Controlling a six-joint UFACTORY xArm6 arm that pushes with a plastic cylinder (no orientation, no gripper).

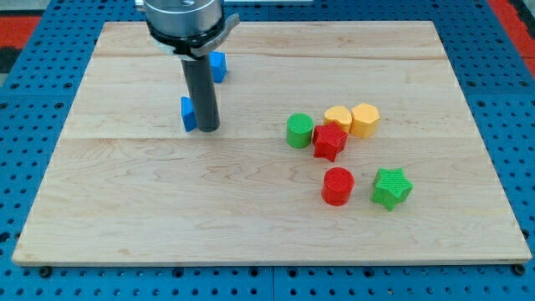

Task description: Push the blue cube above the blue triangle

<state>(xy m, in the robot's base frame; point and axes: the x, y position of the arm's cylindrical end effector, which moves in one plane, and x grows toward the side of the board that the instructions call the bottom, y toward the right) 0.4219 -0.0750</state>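
Dark rod's tip [208,130] planted touching a partly hidden blue block [188,114] toward the board's top-left corner, another blue block [219,65] nearer the top edge, shapes unclear behind the gripperless rod.

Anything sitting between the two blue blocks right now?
No block lies between them, only my rod: my tip touches the lower blue block, below the upper blue block, in the camera view.

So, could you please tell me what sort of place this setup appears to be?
Probably a robotics lab bench: a pale wooden board lies on a blue perforated metal base, small coloured plastic blocks such as a red cylinder and a green star sit on it, and my tip touches a partly hidden blue block.
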